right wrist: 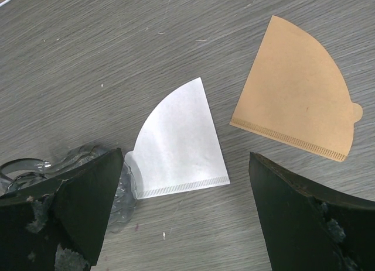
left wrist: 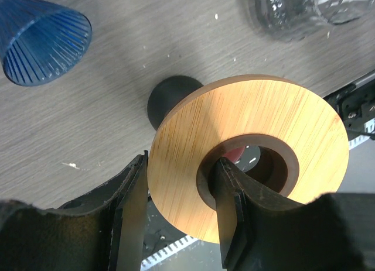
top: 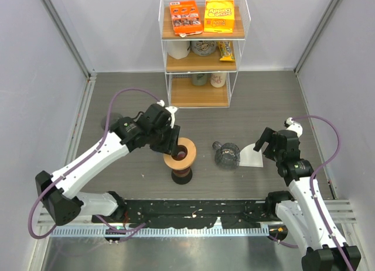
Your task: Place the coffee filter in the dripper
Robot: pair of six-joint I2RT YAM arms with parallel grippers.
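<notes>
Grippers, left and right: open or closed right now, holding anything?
Left gripper: closed on the rim of the wooden ring.
Right gripper: open, holding nothing, above the white filter.

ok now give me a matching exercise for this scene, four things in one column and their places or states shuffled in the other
Things:
1. wooden ring
2. white filter
3. brown filter
4. right hand

States:
a. open, holding nothing
b. lying flat, right next to the clear glass piece
c. pinched at its rim by the left hand, one finger in the hole
d. lying flat, farther from the glass

Pairs: 1-c, 2-b, 3-d, 4-a
</notes>
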